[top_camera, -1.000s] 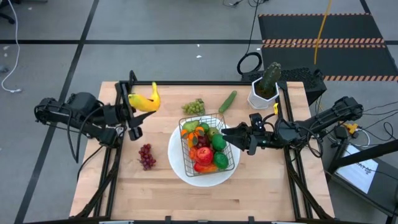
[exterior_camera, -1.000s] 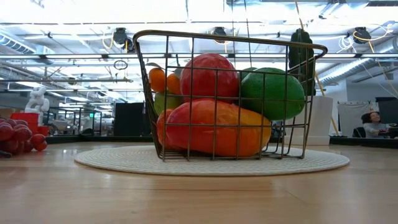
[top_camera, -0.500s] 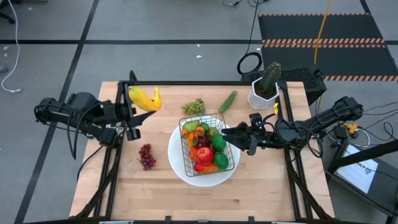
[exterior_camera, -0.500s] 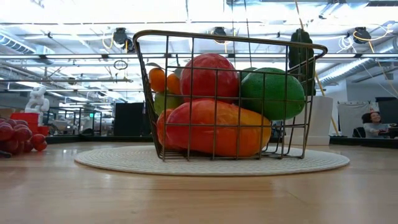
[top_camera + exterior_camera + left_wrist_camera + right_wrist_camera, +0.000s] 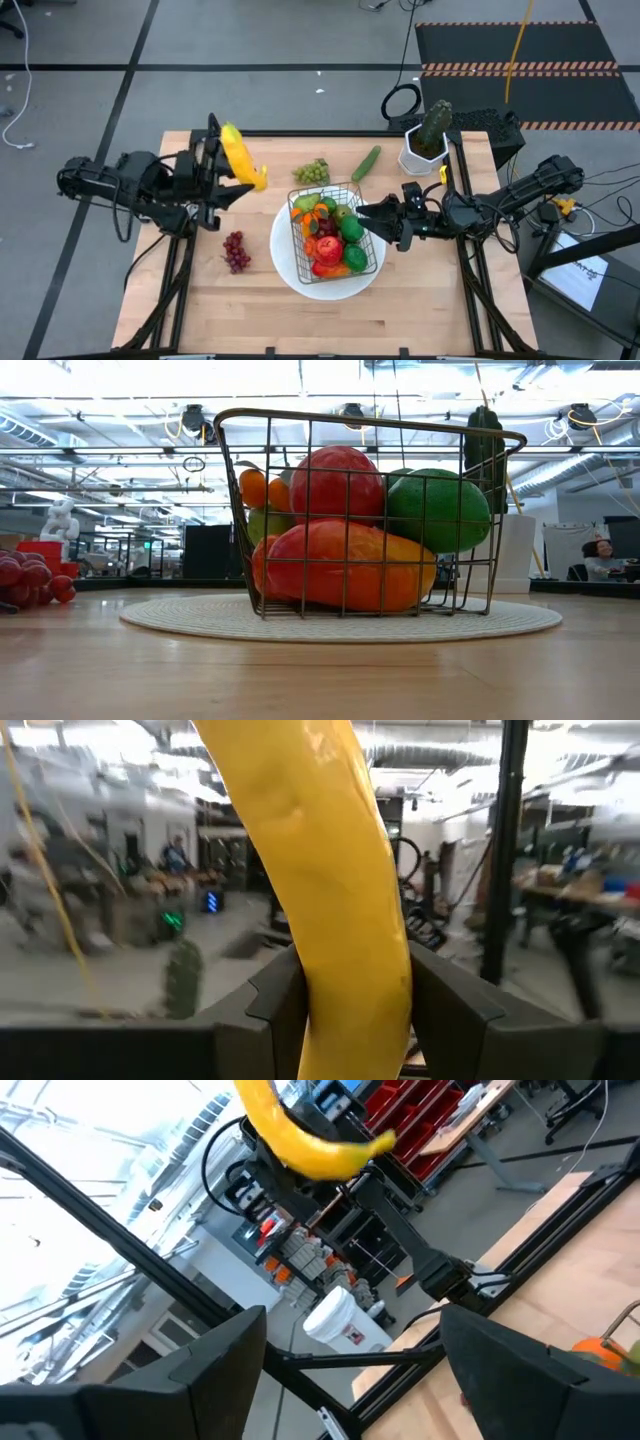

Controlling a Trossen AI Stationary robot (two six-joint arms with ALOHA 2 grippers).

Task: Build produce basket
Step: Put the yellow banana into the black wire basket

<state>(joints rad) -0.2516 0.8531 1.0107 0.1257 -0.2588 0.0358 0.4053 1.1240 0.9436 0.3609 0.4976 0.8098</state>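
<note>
My left gripper (image 5: 225,165) hovers over the table's far left part, shut on a yellow banana (image 5: 240,157). The banana also shows in the left wrist view (image 5: 335,890) and far off in the right wrist view (image 5: 300,1135). The wire basket (image 5: 330,236) stands on a round white plate (image 5: 290,268) and holds red, green and orange produce (image 5: 340,525). My right gripper (image 5: 377,222) stands open at the basket's right side with nothing between its fingers (image 5: 235,1360). Green grapes (image 5: 312,172), a cucumber (image 5: 366,162) and purple grapes (image 5: 236,250) lie on the table. My left gripper pinches the banana's middle stretch (image 5: 350,1005) between its two fingers (image 5: 275,1000). The fingers come about level from the table's left side and lie across the banana. The banana is lifted clear of the table, and both its ends stick out beyond the fingers.
A white pot with a green cactus (image 5: 425,140) stands at the far right corner. Bare wood lies near the table's front edge (image 5: 320,320). Dark frame posts run along both table sides. A person (image 5: 600,558) sits in the room beyond the table.
My left gripper has rolled about its own pointing line while staying in place. The banana has turned with it: it lay along the table's far edge and now slants from far to near. It stays lifted and held.
</note>
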